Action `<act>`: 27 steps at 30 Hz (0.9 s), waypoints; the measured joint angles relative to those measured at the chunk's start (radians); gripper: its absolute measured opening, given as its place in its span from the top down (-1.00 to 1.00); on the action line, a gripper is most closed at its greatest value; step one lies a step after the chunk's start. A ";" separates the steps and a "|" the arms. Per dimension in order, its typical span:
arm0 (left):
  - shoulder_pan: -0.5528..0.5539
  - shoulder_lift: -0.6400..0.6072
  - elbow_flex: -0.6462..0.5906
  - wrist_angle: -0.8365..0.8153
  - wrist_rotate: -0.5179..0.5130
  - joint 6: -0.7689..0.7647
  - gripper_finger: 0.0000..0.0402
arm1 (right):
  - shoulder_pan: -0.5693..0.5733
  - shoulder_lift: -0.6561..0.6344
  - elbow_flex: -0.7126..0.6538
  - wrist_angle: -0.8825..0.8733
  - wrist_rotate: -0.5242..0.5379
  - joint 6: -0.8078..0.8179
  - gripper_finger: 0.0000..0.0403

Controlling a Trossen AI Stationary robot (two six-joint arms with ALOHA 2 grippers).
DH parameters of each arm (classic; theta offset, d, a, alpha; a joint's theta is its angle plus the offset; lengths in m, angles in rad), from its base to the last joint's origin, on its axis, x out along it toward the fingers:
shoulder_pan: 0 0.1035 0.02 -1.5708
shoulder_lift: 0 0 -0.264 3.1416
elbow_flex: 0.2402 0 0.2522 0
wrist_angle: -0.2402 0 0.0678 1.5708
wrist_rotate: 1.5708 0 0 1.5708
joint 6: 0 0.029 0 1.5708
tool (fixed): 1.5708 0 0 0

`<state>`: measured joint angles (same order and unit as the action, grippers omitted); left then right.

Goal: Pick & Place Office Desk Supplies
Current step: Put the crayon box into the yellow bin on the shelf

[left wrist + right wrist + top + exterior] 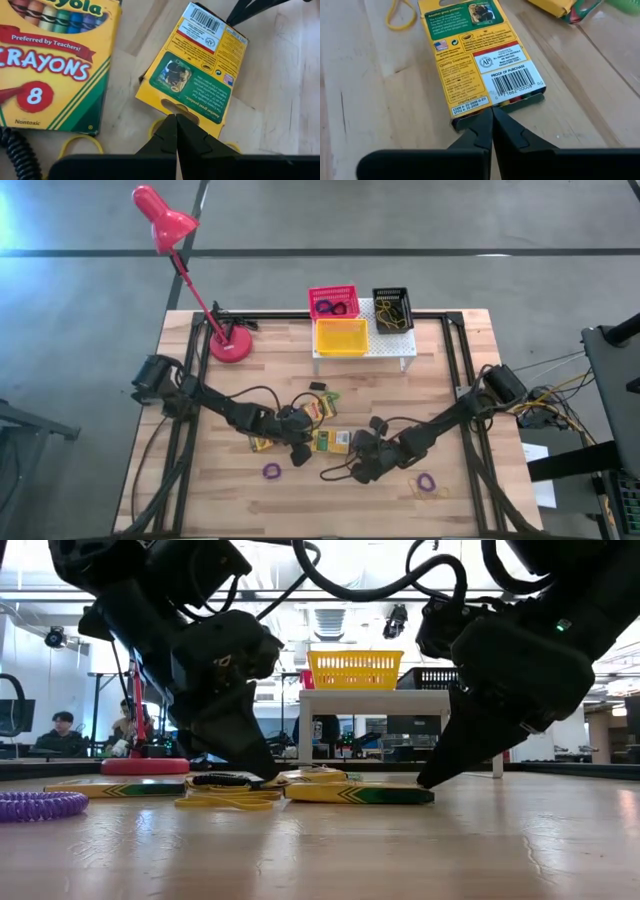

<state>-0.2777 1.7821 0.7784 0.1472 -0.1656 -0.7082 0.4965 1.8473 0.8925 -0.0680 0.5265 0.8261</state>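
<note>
Counting from the high view gives three crayon boxes at mid-table, three mesh baskets at the far side, and two purple coil loops near the front edge.

The face-down crayon box (333, 442) lies flat between the two grippers. In the low view its long axis runs left to right. Its back panel reads "PROOF OF PURCHASE", "Quality Guarantee" and "AP" beside a barcode.

The face-up crayon box (47, 60) lies just beside it and reads "CRAYONS", "8", "Preferred by Teachers!" and "Nontoxic". The third crayon box (320, 406) lies tilted, farther back.

The left gripper (176, 131) is fully closed with nothing visibly between its tips, at the hanger-tab end of the face-down box, over a yellow elastic loop (80, 145). The right gripper (492, 122) is fully closed at the barcode end; whether it pinches the edge cannot be told.

The pink-red basket (333, 303) and black basket (392, 310) sit on the white perforated shelf (405, 343); the yellow basket (341, 336) stands nearest. One purple loop (271, 471) lies left, the other purple loop (428, 482) right.
</note>
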 joint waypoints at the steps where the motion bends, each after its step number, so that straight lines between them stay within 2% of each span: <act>1: 0.000 0.000 0.000 0.003 0.000 0.000 1.00 | 0.000 0.000 0.000 0.001 0.000 0.000 0.96; 10: 0.000 0.000 0.000 0.033 0.000 0.000 1.00 | -0.001 0.014 0.000 0.009 -0.022 -0.013 0.96; 15: 0.001 0.000 0.012 0.106 0.014 0.008 1.00 | -0.003 0.014 0.000 0.011 -0.034 -0.021 0.96; 23: 0.018 0.007 0.019 0.097 0.019 0.035 1.00 | -0.006 0.014 0.000 0.055 -0.043 -0.071 0.96; 27: 0.023 0.051 0.018 0.093 0.019 0.035 1.00 | -0.007 0.014 0.000 0.059 -0.045 -0.074 0.96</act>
<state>-0.2543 1.8331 0.7963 0.2402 -0.1463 -0.6727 0.4896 1.8610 0.8925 -0.0088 0.4812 0.7521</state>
